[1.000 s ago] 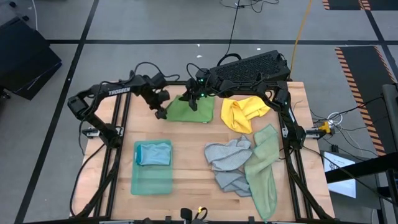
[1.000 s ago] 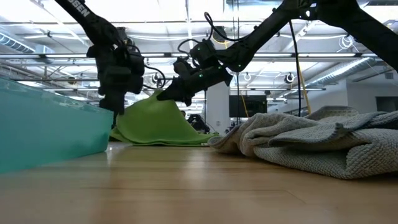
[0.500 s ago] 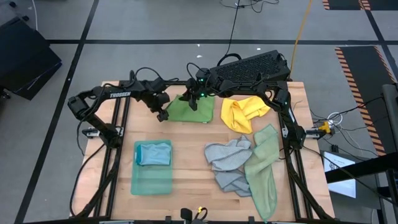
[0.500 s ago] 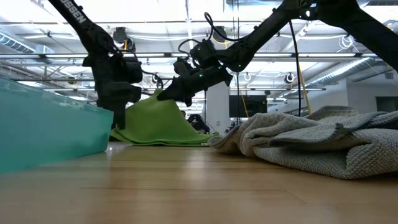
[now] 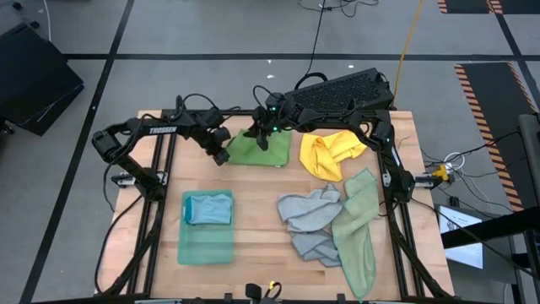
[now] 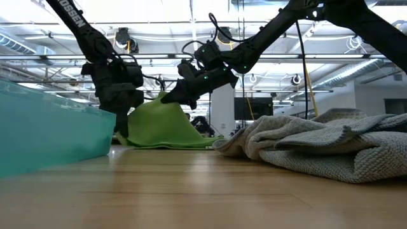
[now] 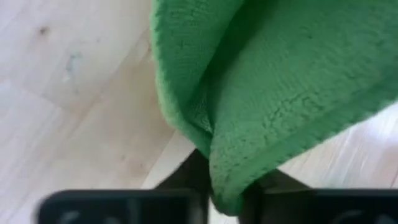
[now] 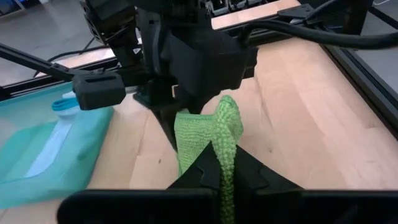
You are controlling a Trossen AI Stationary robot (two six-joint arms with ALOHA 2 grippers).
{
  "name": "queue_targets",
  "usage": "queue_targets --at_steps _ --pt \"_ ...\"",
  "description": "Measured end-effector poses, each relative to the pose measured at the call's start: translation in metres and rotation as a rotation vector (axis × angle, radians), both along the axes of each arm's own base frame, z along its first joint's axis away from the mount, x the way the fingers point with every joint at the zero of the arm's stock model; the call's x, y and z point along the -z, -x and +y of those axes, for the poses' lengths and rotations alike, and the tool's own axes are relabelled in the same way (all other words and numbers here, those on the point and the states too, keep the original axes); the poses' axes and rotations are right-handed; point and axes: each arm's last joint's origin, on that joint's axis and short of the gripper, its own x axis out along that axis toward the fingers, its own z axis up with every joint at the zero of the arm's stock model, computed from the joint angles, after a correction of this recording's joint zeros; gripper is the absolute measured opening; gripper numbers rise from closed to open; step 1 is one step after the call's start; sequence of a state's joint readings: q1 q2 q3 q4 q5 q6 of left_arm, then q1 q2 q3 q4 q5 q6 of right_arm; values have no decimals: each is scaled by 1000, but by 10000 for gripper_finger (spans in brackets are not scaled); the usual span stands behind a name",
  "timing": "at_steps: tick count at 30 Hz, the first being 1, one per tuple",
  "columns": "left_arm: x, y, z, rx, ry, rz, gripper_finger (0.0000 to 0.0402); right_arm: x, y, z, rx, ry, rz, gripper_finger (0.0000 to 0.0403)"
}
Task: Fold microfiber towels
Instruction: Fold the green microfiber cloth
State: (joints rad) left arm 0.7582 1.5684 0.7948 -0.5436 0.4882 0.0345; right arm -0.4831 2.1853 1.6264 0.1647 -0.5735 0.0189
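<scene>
A bright green microfiber towel (image 5: 268,150) lies at the table's far middle, with one part drawn up into a peak (image 6: 166,102). My right gripper (image 5: 261,138) is shut on that peak. My left gripper (image 5: 222,157) is down at the towel's near left corner, slanting downward, and is shut on the cloth there. A yellow towel (image 5: 331,152), a grey one (image 5: 308,221) and a pale sage one (image 5: 358,228) lie crumpled on the right half. My left gripper pinches a folded-over edge at the green towel's near left corner (image 7: 231,177) between its two fingers, slanting down from the table's left side. That corner is low by the table; the cloth spreads away beyond the fingers. My right gripper pinches a bunched ridge of the green towel (image 8: 226,134) between its two fingers, reaching in from the table's far right at a shallow slant. The ridge is lifted clear while the towel's lower edges (image 6: 172,143) rest on the table.
A flat teal bin (image 5: 207,245) with a folded light blue towel (image 5: 209,208) stands near the front left. The right arm's links span the far edge above the yellow towel. Bare wood shows at the front middle (image 5: 257,236).
My left gripper has sunk toward the table and tipped further down, ending at the green towel's near left corner. The right gripper and the raised peak have kept still.
</scene>
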Motion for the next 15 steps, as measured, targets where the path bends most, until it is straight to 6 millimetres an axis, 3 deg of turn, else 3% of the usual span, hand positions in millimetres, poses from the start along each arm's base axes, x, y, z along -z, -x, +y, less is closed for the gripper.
queue_targets --at_steps 2,7,11,15 --pt "0 1 0 -15 15 9 11 1 0 0 0 -6 11 2" --pt "-12 4 -1 -48 98 -14 6 -7 3 2 12 -50 24 2" --pt "-43 3 -7 -24 62 -52 5 -32 10 7 21 -72 6 2" --pt "-90 4 -18 6 -23 -149 4 -66 19 21 10 -83 -2 2"
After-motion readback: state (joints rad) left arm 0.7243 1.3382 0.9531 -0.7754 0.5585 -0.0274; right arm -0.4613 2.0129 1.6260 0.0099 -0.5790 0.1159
